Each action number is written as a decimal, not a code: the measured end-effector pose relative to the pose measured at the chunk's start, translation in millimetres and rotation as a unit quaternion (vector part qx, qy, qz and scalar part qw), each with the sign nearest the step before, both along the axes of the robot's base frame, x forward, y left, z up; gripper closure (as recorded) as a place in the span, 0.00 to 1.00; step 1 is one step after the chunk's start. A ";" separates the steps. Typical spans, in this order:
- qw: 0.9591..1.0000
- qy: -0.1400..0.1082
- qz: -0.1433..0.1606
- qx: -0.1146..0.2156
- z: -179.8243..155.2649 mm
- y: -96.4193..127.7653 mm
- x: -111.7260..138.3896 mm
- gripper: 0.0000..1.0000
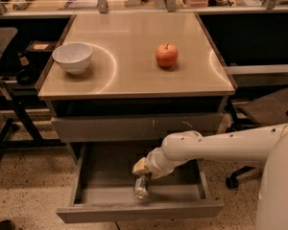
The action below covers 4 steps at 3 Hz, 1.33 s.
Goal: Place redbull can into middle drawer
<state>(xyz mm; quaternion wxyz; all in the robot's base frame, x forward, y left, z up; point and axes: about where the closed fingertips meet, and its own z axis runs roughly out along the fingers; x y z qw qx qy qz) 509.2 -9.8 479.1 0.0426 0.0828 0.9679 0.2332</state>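
Observation:
The middle drawer is pulled out wide below the table, a shallow grey tray with a plain front panel. My white arm reaches in from the right, and my gripper hangs over the drawer's middle. The redbull can, slim and silver, points down out of the gripper into the drawer, its lower end close to the drawer floor. I cannot tell whether it touches the floor.
A grey drawer front with white scuff marks is shut above the open drawer. A white bowl and a red apple sit on the tan tabletop. An office chair stands at the right.

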 end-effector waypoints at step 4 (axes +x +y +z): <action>0.998 -0.012 0.021 0.061 -43.8 47.1 16.9 1.00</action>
